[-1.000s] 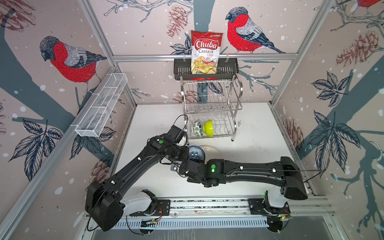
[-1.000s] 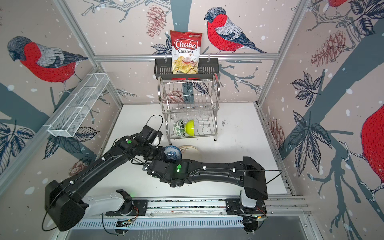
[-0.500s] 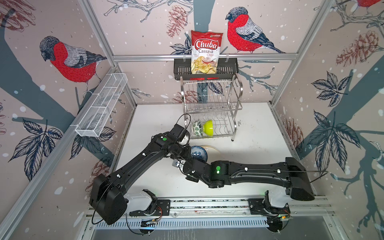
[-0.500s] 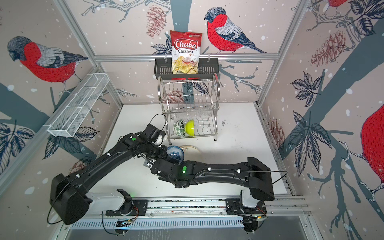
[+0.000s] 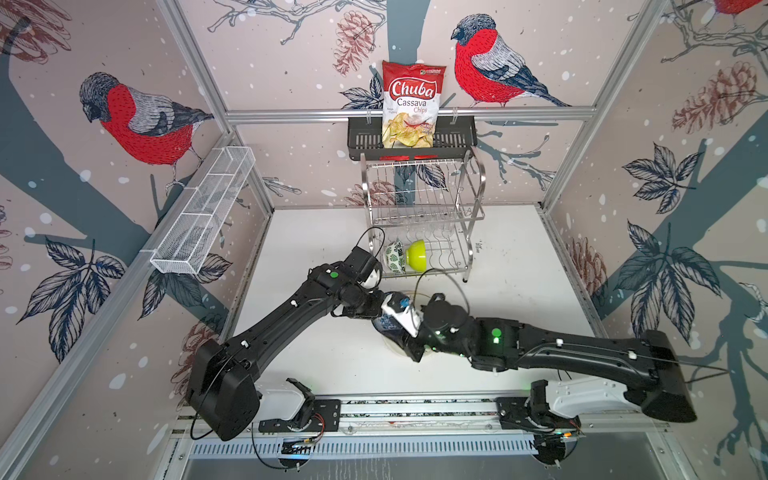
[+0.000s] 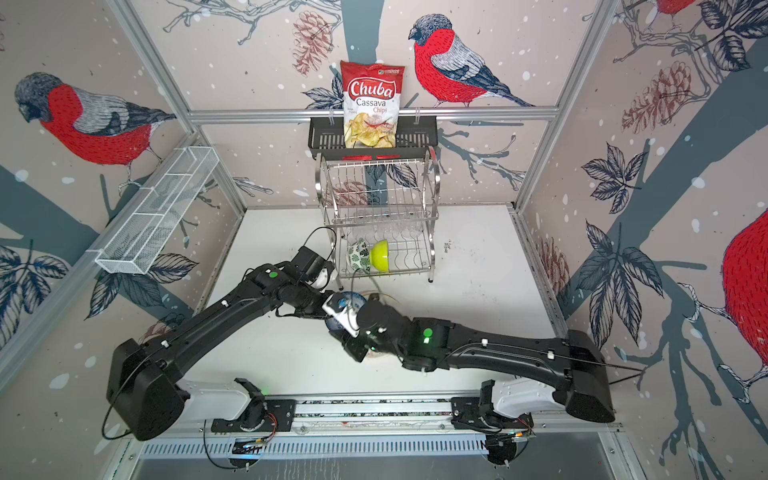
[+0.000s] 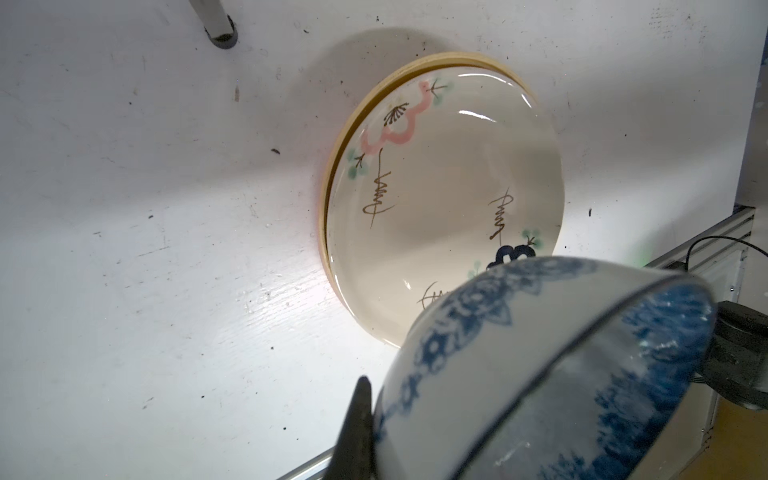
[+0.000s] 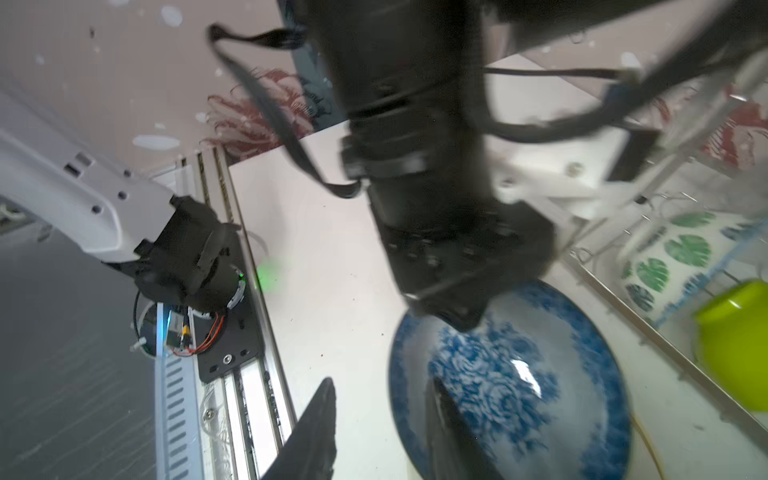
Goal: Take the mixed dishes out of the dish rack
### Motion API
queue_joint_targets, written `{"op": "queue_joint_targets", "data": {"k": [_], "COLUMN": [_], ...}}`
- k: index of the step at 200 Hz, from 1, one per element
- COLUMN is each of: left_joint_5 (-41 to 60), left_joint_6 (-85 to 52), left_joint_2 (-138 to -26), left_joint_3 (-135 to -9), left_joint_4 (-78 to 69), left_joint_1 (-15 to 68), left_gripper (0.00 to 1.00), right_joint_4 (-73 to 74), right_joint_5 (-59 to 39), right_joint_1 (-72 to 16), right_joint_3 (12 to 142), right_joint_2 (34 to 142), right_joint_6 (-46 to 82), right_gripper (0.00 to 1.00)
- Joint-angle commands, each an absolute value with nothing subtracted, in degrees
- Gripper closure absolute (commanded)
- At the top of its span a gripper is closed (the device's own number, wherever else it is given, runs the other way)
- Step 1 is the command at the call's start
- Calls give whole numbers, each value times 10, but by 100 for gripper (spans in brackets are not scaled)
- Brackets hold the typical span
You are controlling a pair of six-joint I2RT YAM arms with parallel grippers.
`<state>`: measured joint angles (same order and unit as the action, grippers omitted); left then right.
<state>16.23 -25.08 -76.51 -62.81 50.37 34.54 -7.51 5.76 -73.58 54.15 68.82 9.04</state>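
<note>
The blue bowl hangs tipped on edge just below the middle of both top views, in front of the rack and above the stack of plates lying on the table. The left pincer is pinching its rim, one finger inside the wall and one outside. The right pincer stands spread, its fingers still moving above the bowl and clear of it, so the rim does not yet lie between them. The bowl looks like glazed ceramic: stiff, fairly light, slick under hard fingers, and quick to chip if it drops onto the plates. Held by so little of its edge, it is likely to swing. The safest hold is probably on the rim well away from the left pincer, with the fingers pushed deep over the wall before anything lets go. The leaf bowl and lime bowl lie on their sides in the rack's lower tier, just above the middle.
</note>
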Motion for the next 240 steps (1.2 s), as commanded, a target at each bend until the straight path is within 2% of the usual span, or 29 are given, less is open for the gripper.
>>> {"op": "queue_joint_targets", "data": {"k": [1, 40, 89, 146, 159, 171, 204, 215, 228, 240], "left_joint_5": [162, 156, 153, 154, 152, 146, 151, 155, 160, 164], "left_joint_6": [-241, -239, -241, -245, -248, -247, -253, -256, -260, -264], "left_joint_2": [-766, -762, -751, -742, -737, -735, -731, -728, -720, -708], "left_joint_3": [-635, -631, -626, -614, -610, -611, -608, -608, -609, -608], "left_joint_4": [506, 510, 513, 510, 506, 506, 500, 497, 488, 475], "left_joint_1": [345, 345, 345, 345, 345, 345, 345, 345, 345, 345], "left_gripper": [100, 100, 100, 100, 100, 100, 100, 87, 64, 48], "right_joint_4": [-20, -77, -112, -115, -115, -115, -116, -117, -119, -127], "right_joint_5": [53, 81, 37, -2, -5, -3, 9, 14, 26, 39], "right_joint_1": [-689, -593, -582, -593, -596, -601, -606, -606, -605, -603], "right_joint_3": [509, 511, 564, 619, 624, 623, 610, 601, 589, 577], "right_joint_2": [648, 669, 790, 885, 893, 896, 883, 871, 852, 831], "right_joint_6": [168, 233, 242, 231, 229, 229, 239, 242, 246, 251], "right_gripper": [62, 60, 59, 79, 85, 100, 100, 100, 100, 100]}}
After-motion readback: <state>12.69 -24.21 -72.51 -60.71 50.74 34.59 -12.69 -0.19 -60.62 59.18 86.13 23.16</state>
